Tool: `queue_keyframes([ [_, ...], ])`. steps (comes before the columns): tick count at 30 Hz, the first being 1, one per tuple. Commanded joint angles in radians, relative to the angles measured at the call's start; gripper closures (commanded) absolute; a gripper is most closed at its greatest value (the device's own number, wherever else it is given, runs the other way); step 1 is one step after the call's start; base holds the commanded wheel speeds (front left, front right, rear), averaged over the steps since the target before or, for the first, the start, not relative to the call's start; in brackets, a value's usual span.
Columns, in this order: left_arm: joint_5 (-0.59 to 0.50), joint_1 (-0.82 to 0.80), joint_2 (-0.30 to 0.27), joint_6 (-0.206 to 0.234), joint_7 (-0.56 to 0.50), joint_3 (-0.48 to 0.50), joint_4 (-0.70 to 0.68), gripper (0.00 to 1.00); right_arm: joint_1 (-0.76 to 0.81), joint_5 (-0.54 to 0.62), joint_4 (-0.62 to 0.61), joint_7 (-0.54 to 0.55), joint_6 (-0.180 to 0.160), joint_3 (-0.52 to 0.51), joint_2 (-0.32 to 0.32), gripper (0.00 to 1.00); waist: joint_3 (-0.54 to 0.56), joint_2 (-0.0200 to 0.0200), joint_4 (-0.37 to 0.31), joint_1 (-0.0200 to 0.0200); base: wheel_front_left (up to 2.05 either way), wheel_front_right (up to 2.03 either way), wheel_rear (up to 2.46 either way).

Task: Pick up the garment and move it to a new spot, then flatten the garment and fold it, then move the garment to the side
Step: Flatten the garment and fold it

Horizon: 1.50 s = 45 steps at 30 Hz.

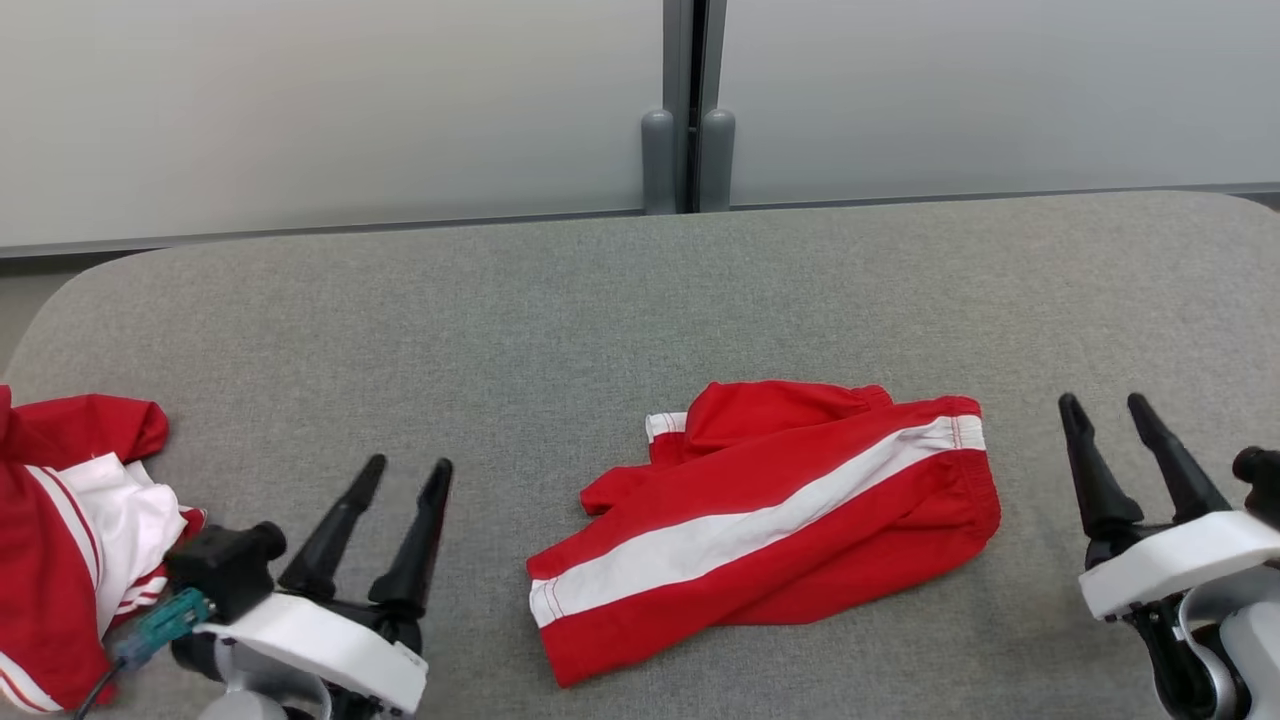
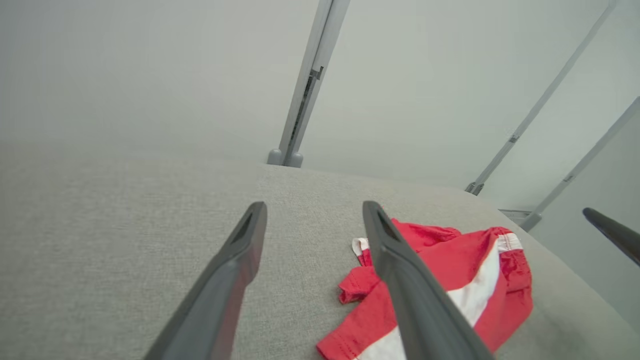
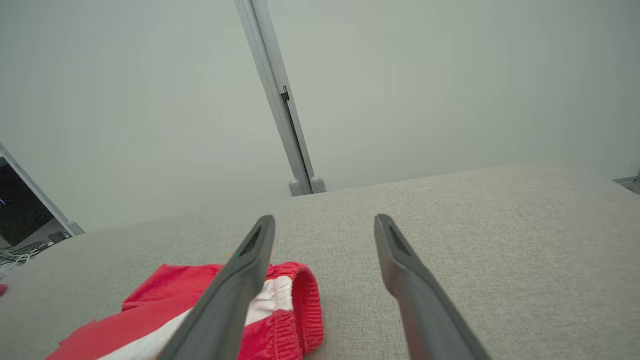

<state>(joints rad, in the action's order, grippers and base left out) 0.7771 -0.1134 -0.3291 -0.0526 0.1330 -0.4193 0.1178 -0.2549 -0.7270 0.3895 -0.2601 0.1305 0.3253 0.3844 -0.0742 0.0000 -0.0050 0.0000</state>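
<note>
Over the grey table (image 1: 560,300), left claw (image 1: 409,465) and right claw (image 1: 1102,400) stand wide, empty.

Garment (image 1: 45,600) red, white sleeve; centre cloth (image 1: 780,500) red, white stripe; table (image 1: 500,330) grey.

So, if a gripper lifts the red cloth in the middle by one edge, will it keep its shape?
Probably not: the red cloth lies crumpled in soft folds, so it should droop. It looks thin and likely light. Its gathered waistband may give a thicker, surer pinch.
</note>
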Motion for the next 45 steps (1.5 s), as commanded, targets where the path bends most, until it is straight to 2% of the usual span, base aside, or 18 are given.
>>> queue_keyframes([
  [1,-0.024,0.008,-0.009,0.021,0.034,0.017,-0.013,0.00,0.010,0.023,-0.028,-0.007,0.001,-0.023,-0.003,0.00,0.012,0.0000,-0.002,0.0000,0.00,0.00,0.00],
  [7,-0.147,0.050,-0.041,0.115,0.119,0.084,-0.095,0.00,0.048,0.126,-0.153,-0.006,0.001,-0.096,-0.048,0.00,0.042,0.0000,0.006,0.0000,0.00,0.00,0.00],
  [13,-0.221,0.103,-0.021,0.168,0.133,0.159,-0.093,0.00,0.100,0.221,-0.196,-0.006,0.001,-0.134,-0.099,0.00,0.069,0.0000,0.025,0.0000,0.00,0.00,0.00],
  [16,-0.278,0.118,0.023,0.183,0.133,0.215,-0.106,0.00,0.124,0.260,-0.207,-0.006,0.001,-0.141,-0.118,0.00,0.071,0.0000,0.028,0.0000,0.00,0.00,0.00],
  [21,-0.365,0.166,0.104,0.137,0.131,0.306,-0.091,0.00,0.160,0.300,-0.193,-0.006,0.001,-0.166,-0.156,0.00,0.076,0.0000,0.036,0.0000,0.00,0.00,0.00],
  [28,-0.474,0.199,0.197,0.073,0.131,0.364,-0.056,0.00,0.148,0.311,-0.150,-0.006,0.001,-0.161,-0.175,0.00,0.077,0.0000,0.033,0.0000,0.00,0.00,0.00],
  [34,-0.530,0.188,0.233,0.037,0.131,0.393,-0.036,0.00,0.133,0.312,-0.138,-0.006,0.001,-0.151,-0.166,0.00,0.078,0.0000,0.035,0.0000,0.00,0.00,0.00],
  [45,-0.561,0.182,0.262,0.007,0.131,0.436,-0.050,0.00,0.130,0.314,-0.136,-0.006,0.001,-0.148,-0.170,0.00,0.077,0.0000,0.029,0.0000,0.00,0.00,0.00],
])
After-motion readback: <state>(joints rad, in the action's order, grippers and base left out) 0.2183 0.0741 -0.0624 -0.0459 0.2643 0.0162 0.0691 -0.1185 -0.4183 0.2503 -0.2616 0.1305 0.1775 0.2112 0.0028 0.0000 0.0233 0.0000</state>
